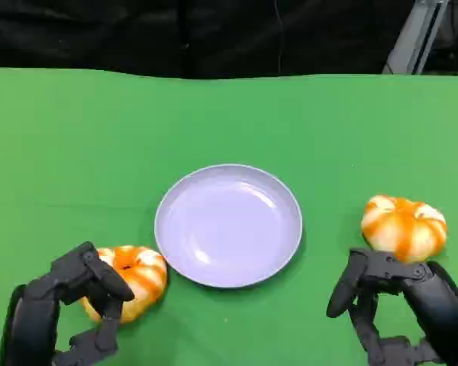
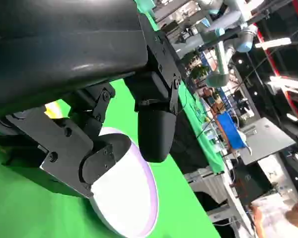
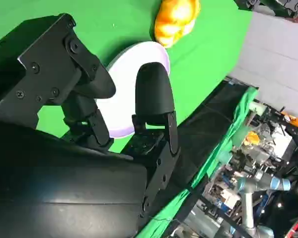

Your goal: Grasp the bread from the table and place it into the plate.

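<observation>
Left robot hand [image 1: 80, 293], fingers nearly closed, hovers at a bun [image 1: 133, 278] left of the plate [image 1: 227, 226]; right robot hand [image 1: 389, 301], also nearly closed, sits just below another bun [image 1: 404, 226] on the green table [image 1: 76, 145].

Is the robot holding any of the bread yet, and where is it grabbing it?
No, nothing is held yet. The left hand is nearly closed right beside the left bread, and the right hand is nearly closed just in front of the right bread.
</observation>
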